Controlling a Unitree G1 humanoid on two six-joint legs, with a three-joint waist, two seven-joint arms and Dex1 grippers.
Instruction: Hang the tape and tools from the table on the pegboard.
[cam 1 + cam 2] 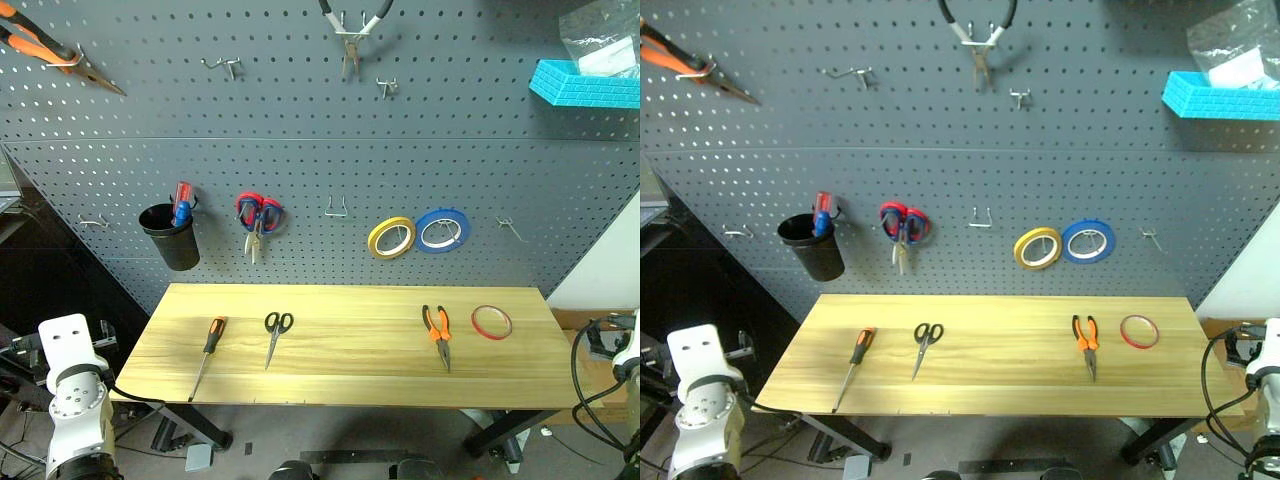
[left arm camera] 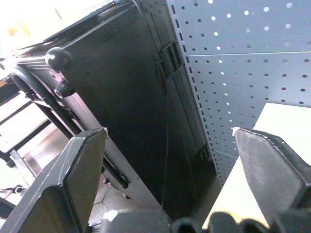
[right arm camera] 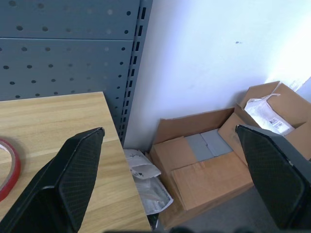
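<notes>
Nearest, the left claw [image 2: 170,189] and the right claw [image 3: 170,184] each stand spread to their widest with nothing between the black fingers. The left one hangs off the table's 9 o'clock end, the right one off its 3 o'clock end, just beside the corner where the thin red ring of tape [image 3: 8,167] lies; both are well apart from every tool.

On the rectangular table of light yellowish wood planks [image 1: 340,385] lie four things in a row. From 9 o'clock to 3 o'clock: one long screwdriver with an orange-and-black handle [image 1: 207,354], one small pair of scissors with black handles [image 1: 275,334], one pair of pliers with orange-and-black handles [image 1: 438,332], and the one red tape ring just beside the pliers, toward 3 o'clock.

Beyond stands the large dark grey pegboard with its grid of small holes [image 1: 300,110]. Two rolls hang on it side by side, one thick yellow roll [image 1: 391,237] and one blue roll [image 1: 442,230]. One pair of scissors with red-and-blue handles [image 1: 258,218] hangs at about 10 o'clock of the table's middle. One black cup [image 1: 172,236] holds a red-handled screwdriver [image 1: 181,200]. Higher up hang two more pliers: black-handled [image 1: 352,30] at 12 o'clock, orange-handled [image 1: 45,48] at 10 o'clock. One turquoise tray [image 1: 583,84] at 2 o'clock holds a clear plastic bag [image 1: 600,40].

Off the table's 3 o'clock end, open cardboard boxes [image 3: 218,155] sit on the floor.
</notes>
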